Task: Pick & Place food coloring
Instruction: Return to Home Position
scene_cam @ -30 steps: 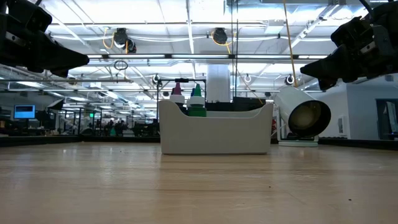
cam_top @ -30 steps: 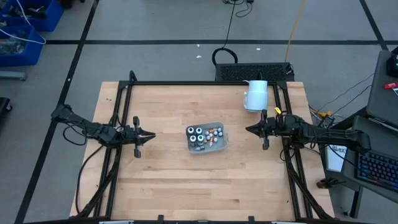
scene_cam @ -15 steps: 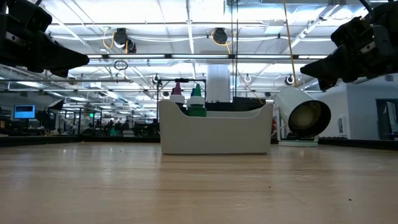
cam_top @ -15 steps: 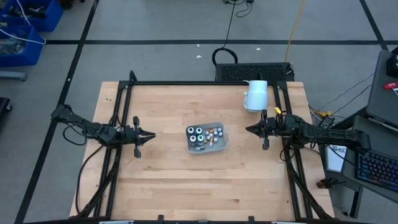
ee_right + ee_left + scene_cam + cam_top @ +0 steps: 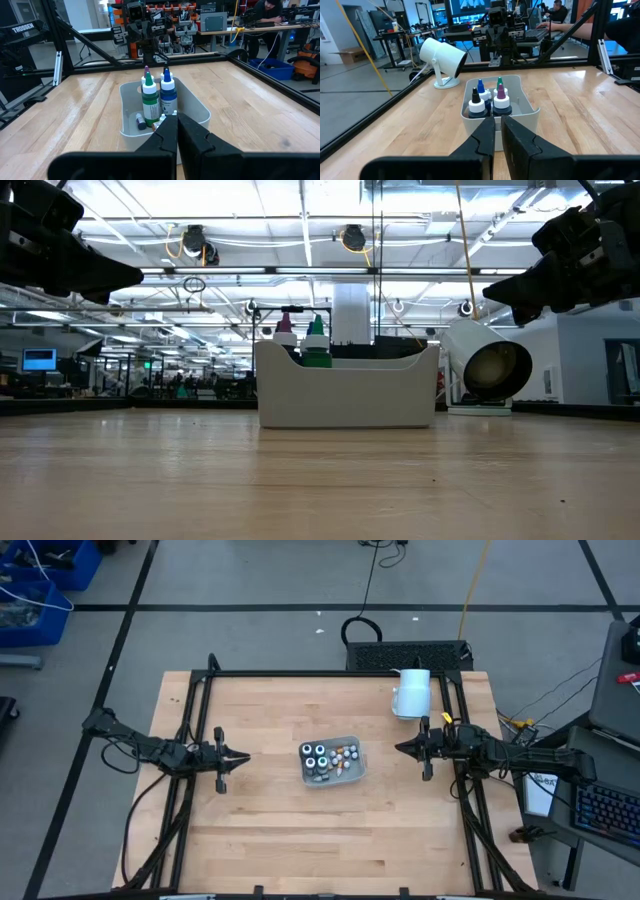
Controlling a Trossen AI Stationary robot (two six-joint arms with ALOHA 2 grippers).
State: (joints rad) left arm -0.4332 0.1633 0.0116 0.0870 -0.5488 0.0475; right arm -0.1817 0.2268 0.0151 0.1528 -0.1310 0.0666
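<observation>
Homing step, looks about done: left gripper (image 5: 244, 756) & right gripper (image 5: 400, 748) both closed, empty. Bin (image 5: 359, 768) w/ food coloring (image 5: 318, 754) sits ahead, between them. Next: no grab needed, just park.

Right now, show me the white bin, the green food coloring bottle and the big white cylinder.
white bin (image 5: 345, 395): low view, on its front wall.
green food coloring bottle (image 5: 149, 106): right wrist view, on its green body.
white cylinder (image 5: 441, 54): left wrist view, on its curved side.
</observation>
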